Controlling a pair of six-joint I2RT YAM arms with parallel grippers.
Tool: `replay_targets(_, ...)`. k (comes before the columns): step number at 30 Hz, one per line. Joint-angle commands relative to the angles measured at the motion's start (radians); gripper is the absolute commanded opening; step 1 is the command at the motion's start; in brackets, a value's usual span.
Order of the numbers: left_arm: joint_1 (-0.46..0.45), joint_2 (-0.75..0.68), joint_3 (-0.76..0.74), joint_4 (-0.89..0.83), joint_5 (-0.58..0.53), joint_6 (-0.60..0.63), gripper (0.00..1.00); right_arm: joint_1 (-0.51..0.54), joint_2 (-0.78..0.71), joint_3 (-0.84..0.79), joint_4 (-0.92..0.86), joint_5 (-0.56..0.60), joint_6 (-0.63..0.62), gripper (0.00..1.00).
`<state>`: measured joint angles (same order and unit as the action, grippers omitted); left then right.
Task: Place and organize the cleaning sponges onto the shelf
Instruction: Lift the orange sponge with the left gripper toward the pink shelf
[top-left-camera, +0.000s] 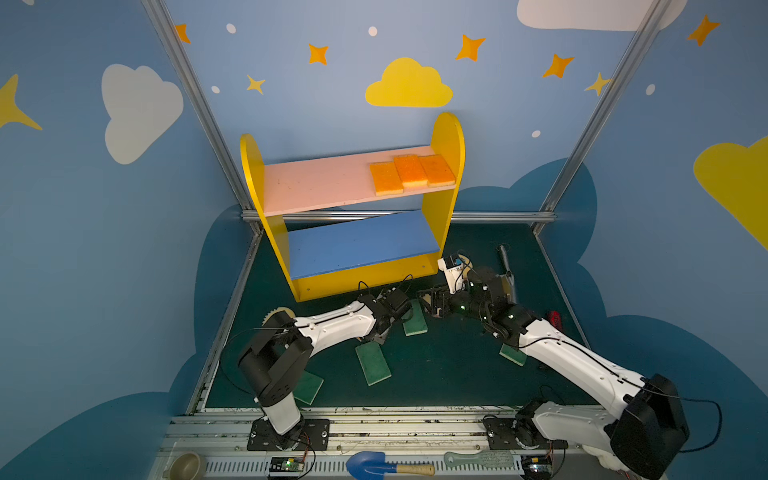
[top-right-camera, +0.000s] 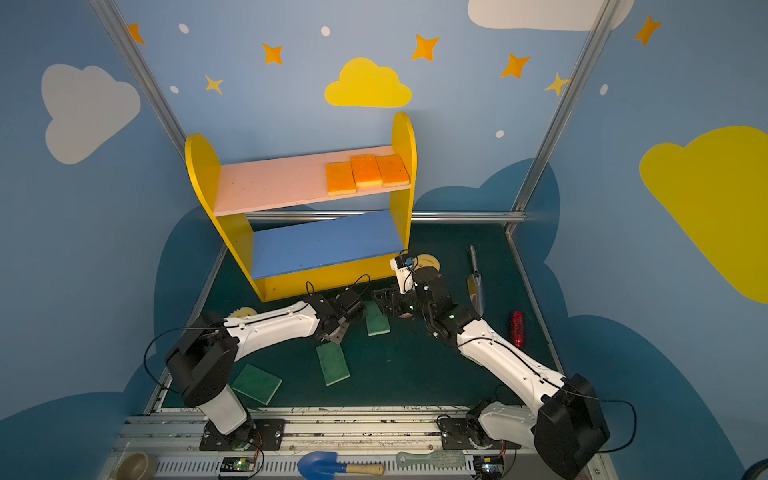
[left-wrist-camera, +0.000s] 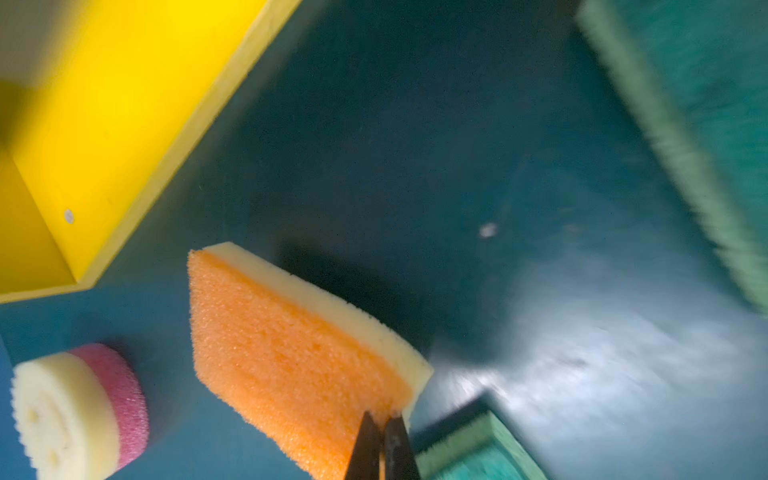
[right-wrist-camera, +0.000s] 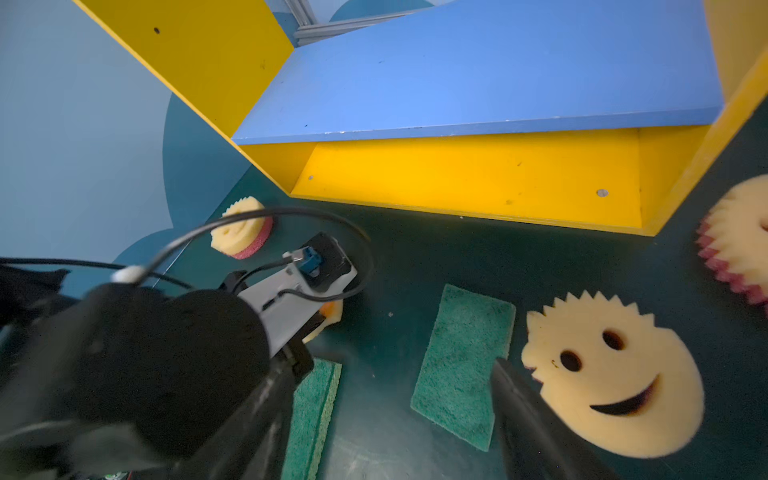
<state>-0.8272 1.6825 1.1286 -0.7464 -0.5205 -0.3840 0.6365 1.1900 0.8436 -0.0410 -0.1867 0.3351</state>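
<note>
- Left claw (left-wrist-camera: 380, 417) is clamped hard on an orange-topped sponge (left-wrist-camera: 291, 365), nipping one short end. Orange face is toward the wrist cam, pale yellow layer behind, pad tilted.
- This is low down in front of the shelf (top-left-camera: 446, 137), nr its yellow base (left-wrist-camera: 104, 124). Whether the pad is clear of the bench (top-left-camera: 436, 374), can't tell.
- Up top, three orange-topped sponges (top-left-camera: 411, 172) sit side by side at the right end of the pink upper board (top-left-camera: 316, 183), touching ea. other, w/ the middle one set a bit further back. The blue middle board (top-left-camera: 357, 245) is just below.
- Right claw (right-wrist-camera: 395, 365) has its jaws wide apart and grips nothing. It's well above the bench, just right of the left claw.
- In its cam view, btwn the fingers (right-wrist-camera: 523, 399), a green-topped pad (right-wrist-camera: 461, 365) lies flat, and a smiley-face sponge (right-wrist-camera: 615, 374) lies face up just beside one finger.
- A 2nd smiley sponge (right-wrist-camera: 739, 241), pink underside, is nr the shelf's right front corner. A 3rd smiley sponge (right-wrist-camera: 241, 226) is on the bench by the shelf's left side, tilted.
- More green on the bench in both top views: a second green pad (top-left-camera: 372, 363) by the left forearm, a third green pad (top-left-camera: 309, 386) nr the left arm's base, a fourth green pad (top-left-camera: 513, 354) half under the right forearm.
- On the front rail are a blue trowel (top-left-camera: 365, 463) and a brush (top-left-camera: 478, 459).
</note>
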Motion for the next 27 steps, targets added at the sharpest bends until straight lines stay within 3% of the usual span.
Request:
replay_targets(1, -0.027, -0.107, 0.053, -0.107, -0.023, 0.055, 0.03, -0.057, -0.043, -0.032, 0.029, 0.004, 0.067, 0.74)
replay_targets(8, -0.035, -0.307, 0.156, -0.166, 0.022, 0.209, 0.03, -0.235, -0.059, -0.161, 0.168, -0.103, 0.245, 0.73)
replay_targets(12, -0.048, -0.420, 0.216, -0.147, 0.122, 0.354, 0.03, -0.261, -0.065, -0.166, 0.176, -0.102, 0.265, 0.74)
replay_targets(16, -0.064, -0.519, 0.294, -0.129, 0.129, 0.426, 0.03, -0.262, -0.074, -0.166, 0.172, -0.097, 0.272, 0.73)
replay_targets(23, -0.063, -0.495, 0.579, -0.250, 0.154, 0.534, 0.03, -0.262, -0.074, -0.184, 0.162, -0.115, 0.295, 0.73)
replay_targets(27, -0.062, -0.436, 0.757, -0.307, 0.086, 0.657, 0.03, -0.262, -0.065, -0.179, 0.158, -0.139, 0.303, 0.73)
